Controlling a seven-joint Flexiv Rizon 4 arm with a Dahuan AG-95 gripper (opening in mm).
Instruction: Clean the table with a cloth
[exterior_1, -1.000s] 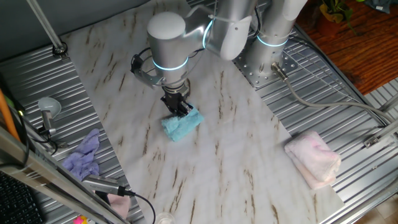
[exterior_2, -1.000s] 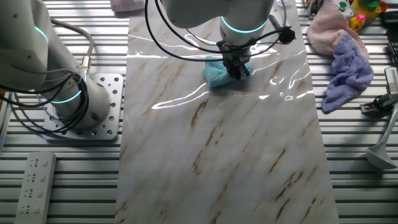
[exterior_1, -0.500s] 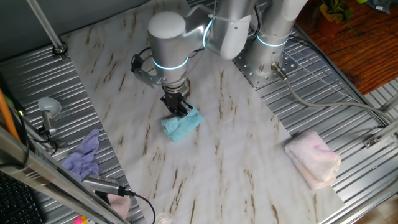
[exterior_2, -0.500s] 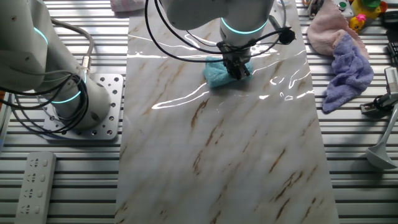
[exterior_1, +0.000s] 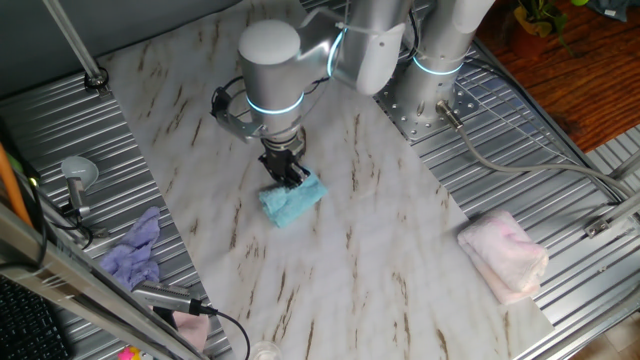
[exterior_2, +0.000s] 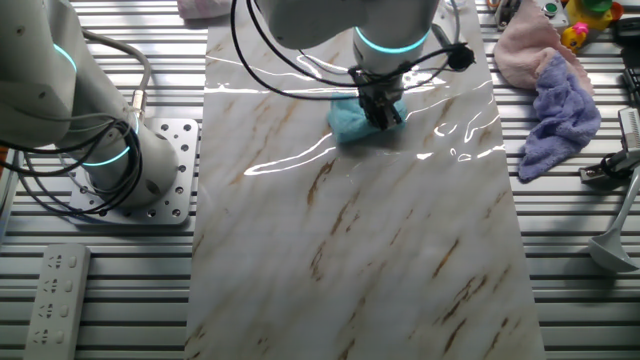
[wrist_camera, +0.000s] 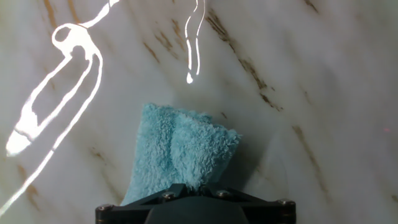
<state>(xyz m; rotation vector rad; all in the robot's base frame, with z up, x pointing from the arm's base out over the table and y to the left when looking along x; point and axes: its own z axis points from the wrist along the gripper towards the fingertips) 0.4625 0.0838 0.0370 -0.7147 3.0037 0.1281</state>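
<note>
**Cloth pinned under my fingers**

My gripper (exterior_1: 292, 178) is clamped on the turquoise cloth (exterior_1: 292, 203), holding it bunched on the marble table (exterior_1: 380, 250). In the other fixed view the cloth (exterior_2: 350, 120) lies near the slab's middle.

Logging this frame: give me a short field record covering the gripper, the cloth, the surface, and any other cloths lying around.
gripper: gripper down on the cloth, shut on it
cloth: turquoise terry cloth, bunched, lying on the slab; also seen from the hand view
surface: white marble-patterned table with brown streaks
other cloths: purple rag and pink towel, both at the sides, apart from the gripper
task state: cloth gripped and in contact with the table
</note>
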